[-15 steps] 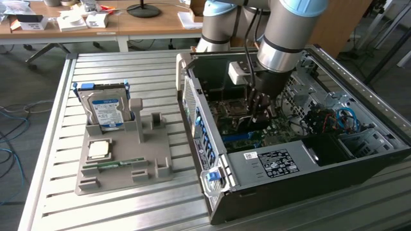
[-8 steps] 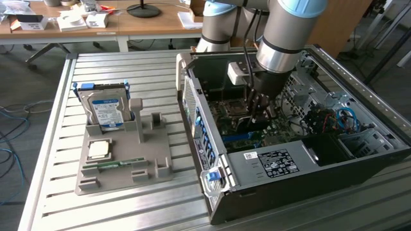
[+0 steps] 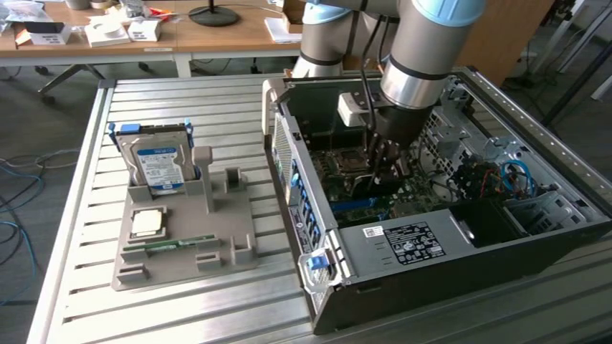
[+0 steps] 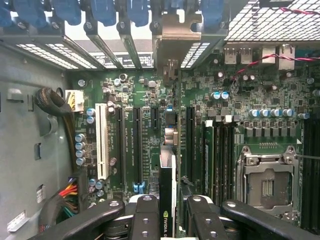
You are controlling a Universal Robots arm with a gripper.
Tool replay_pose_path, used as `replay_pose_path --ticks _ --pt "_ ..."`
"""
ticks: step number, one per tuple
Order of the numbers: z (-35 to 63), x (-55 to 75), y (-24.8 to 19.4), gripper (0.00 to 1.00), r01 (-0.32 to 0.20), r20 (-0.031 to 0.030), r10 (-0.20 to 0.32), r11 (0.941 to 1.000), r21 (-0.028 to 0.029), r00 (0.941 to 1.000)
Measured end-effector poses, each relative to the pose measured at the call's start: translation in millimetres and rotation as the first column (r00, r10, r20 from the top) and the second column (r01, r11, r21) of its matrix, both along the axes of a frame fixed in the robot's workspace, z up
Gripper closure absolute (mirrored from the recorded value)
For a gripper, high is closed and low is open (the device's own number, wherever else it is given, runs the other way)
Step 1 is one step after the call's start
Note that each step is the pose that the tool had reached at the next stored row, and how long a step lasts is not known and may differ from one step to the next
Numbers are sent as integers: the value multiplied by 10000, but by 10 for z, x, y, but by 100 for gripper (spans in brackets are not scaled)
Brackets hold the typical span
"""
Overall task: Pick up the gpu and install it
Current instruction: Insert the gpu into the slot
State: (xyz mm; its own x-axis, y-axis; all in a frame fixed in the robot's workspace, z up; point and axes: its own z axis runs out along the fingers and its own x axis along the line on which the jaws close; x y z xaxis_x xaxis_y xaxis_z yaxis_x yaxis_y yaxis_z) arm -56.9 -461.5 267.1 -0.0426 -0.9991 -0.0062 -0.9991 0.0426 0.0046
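Graphics card (image 4: 167, 175), thin, flat and black, stands edge-on between the two black ribbed fingers (image 4: 145, 215) of my gripper (image 4: 171, 212), which are pinched narrow on it. It sits inside the open steel case (image 3: 402, 240), over the motherboard (image 4: 145, 85) beside one long white slot (image 4: 102, 135). Its pale metal bracket (image 4: 176, 35) is near the perforated rear wall. On the slatted metal table (image 3: 191, 100) I count one grey moulded tray (image 3: 182, 258) holding one hard drive (image 3: 158, 161), one square processor (image 3: 146, 223) and one memory strip (image 3: 172, 246).
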Motion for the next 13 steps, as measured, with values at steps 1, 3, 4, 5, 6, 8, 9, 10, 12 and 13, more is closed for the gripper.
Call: replay_pose_path --ticks 1,3,4,5,6,8,9,10,12,13 --pt "-1 -5 1 74 -1 1 1 10000 0 10000" --pt "-2 -14 3 74 -1 1 1 10000 1 10000" --pt "-2 -17 4 74 2 0 -2 10000 0 10000" --pt "-3 -20 5 74 4 1 -4 10000 -1 10000" --pt "-4 -23 6 74 6 0 -6 10000 -1 10000" --pt "-5 -30 7 74 11 0 -11 10000 -3 10000" --pt "-5 -35 8 74 14 0 -14 10000 -4 10000" --pt "-5 -39 8 74 16 0 -16 10000 -4 10000" --pt "-7 -45 9 74 17 1 -17 10000 -3 10000" --pt "-7 -49 9 74 18 1 -18 10000 -3 10000"
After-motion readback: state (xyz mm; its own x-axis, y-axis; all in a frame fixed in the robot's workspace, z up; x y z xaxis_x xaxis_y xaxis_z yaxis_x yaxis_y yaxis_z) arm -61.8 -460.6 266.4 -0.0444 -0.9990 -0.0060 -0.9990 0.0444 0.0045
